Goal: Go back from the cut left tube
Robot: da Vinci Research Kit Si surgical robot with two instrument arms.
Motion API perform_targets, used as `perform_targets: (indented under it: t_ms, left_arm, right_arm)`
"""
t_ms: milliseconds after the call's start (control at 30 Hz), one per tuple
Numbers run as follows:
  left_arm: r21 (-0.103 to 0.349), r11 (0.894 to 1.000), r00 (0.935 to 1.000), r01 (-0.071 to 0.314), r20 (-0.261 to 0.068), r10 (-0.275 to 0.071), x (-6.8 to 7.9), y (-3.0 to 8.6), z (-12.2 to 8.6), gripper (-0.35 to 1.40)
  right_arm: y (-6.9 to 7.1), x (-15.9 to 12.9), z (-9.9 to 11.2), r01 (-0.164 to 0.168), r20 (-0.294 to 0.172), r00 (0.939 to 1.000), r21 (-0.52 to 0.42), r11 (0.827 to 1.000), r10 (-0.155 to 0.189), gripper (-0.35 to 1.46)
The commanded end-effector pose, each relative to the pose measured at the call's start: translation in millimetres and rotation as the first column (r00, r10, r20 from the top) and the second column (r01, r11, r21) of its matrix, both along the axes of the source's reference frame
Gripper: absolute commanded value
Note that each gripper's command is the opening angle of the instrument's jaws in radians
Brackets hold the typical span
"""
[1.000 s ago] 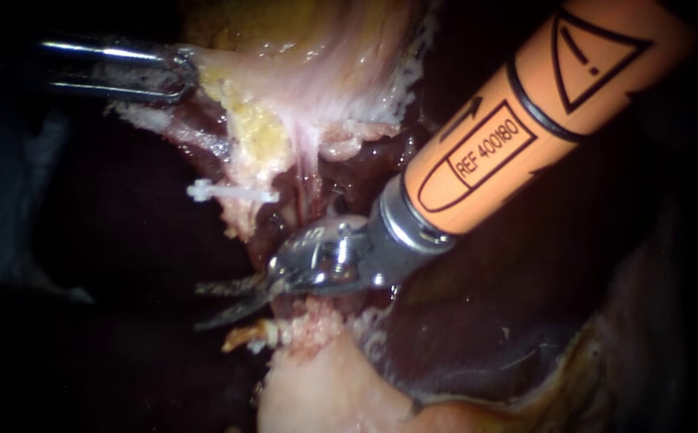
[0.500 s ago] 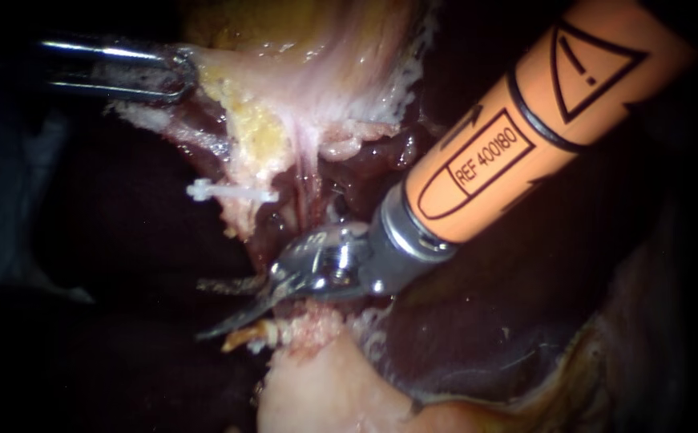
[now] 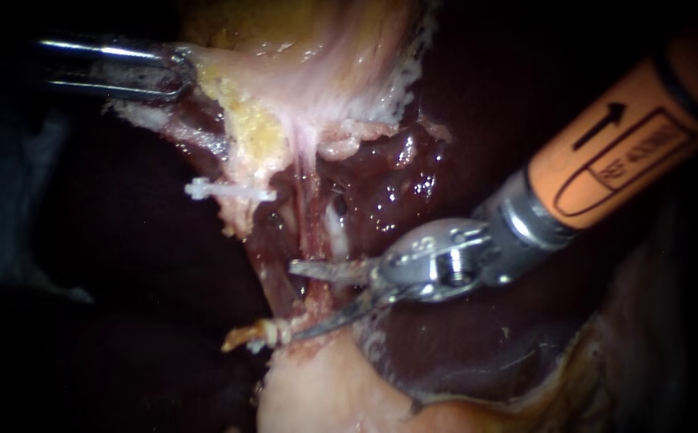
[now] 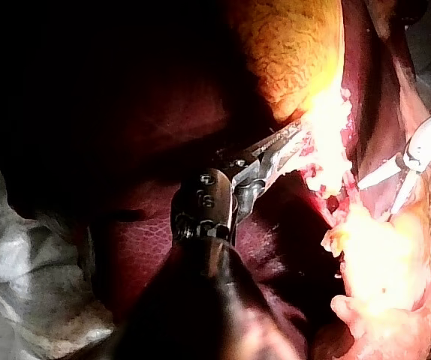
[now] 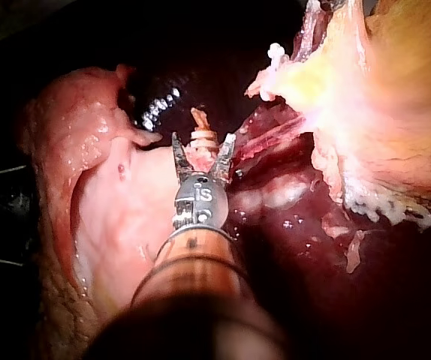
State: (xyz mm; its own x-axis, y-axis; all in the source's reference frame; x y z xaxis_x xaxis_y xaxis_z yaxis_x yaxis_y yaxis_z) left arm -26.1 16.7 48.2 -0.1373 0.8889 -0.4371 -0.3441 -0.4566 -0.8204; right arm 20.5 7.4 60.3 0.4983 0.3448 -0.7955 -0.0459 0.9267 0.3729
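Note:
In the endoscope view the left tube is cut in two. Its upper stump (image 3: 240, 212) carries a white clip (image 3: 228, 192); its frayed lower stump (image 3: 256, 333) lies on pale tissue. My right instrument (image 3: 296, 301), on an orange shaft, holds its two blades open just right of the stumps. A reddish tube (image 3: 316, 228) runs down behind the upper blade. From its own wrist camera the right instrument (image 5: 204, 154) shows open blades with a pale stump (image 5: 200, 139) just ahead. My left instrument (image 3: 168, 72) is shut on the gallbladder's (image 3: 300, 64) pale edge, seen again at the left instrument (image 4: 283, 146).
Dark liver (image 3: 461, 345) lies under and right of the right instrument's shaft. Wet dark red tissue (image 3: 389, 180) sits above the blades. A pale mound of tissue (image 3: 324, 393) fills the lower middle. The other instrument's blades (image 4: 396, 180) appear beyond the left instrument's jaws.
My right instrument has drawn back to the right, away from the cut left tube, and its blades have spread wider. The left instrument and the gripped gallbladder have not moved.

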Motion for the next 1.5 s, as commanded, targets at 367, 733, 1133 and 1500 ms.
perform_targets:
  t_ms: [367, 733, 1133, 1500]
  left_arm:
    - [0.0, 1.0, 1.0, -0.001, 0.001, 0.001, 0.1, 0.0, 0.0, -0.35]
    - [0.0, 1.0, 1.0, -0.001, 0.001, 0.001, 0.1, 0.0, 0.0, -0.35]
    - [-0.004, 1.0, 1.0, 0.001, -0.002, -0.001, -0.3, -0.2, 0.7, -0.35]
    - [-0.019, 1.0, 0.9999, 0.009, -0.011, -0.009, -2.5, -0.9, 3.4, -0.35]
  right_arm:
    - [2.4, -8.3, -2.0, 0.101, 0.095, 0.9907, -0.047, 0.994, -0.097, 1.43]
    - [4.7, -11.7, -2.9, 0.08, 0.109, 0.9911, -0.028, 0.996, -0.076, 1.44]
    - [5.0, -12.4, -3.1, 0.082, 0.114, 0.9905, -0.032, 0.996, -0.078, 1.44]
    - [4.9, -12.4, -3.0, 0.072, 0.121, 0.9902, -0.014, 0.997, -0.069, 1.44]
